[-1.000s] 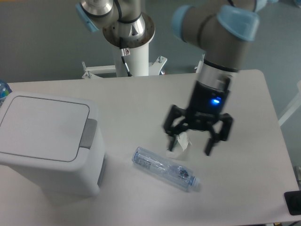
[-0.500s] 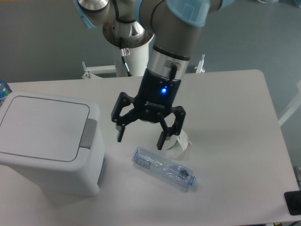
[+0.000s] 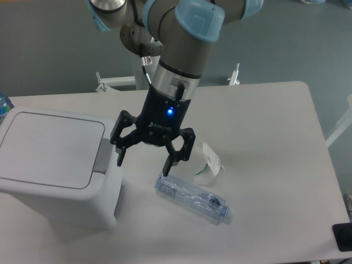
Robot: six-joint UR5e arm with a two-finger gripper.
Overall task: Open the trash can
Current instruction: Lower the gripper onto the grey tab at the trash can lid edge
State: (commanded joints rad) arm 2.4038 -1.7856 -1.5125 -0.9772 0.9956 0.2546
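Note:
The trash can (image 3: 52, 165) is a large white boxy bin at the left of the table, its flat lid shut and its grey push-button latch (image 3: 103, 157) on the right edge of the lid. My gripper (image 3: 143, 164) is open and empty, fingers pointing down, hanging just right of the latch. Its left fingertip (image 3: 119, 159) is close beside the latch; I cannot tell if it touches.
A clear plastic bottle (image 3: 192, 198) lies on the table below and to the right of the gripper. A crumpled white paper scrap (image 3: 209, 163) lies just beyond it. The robot base post (image 3: 154, 69) stands at the back. A dark object (image 3: 342, 236) sits at the bottom right corner.
The arm has swung left across the table, from above the paper scrap to beside the trash can's latch. The gripper stayed open. The bin, bottle and paper have not moved.

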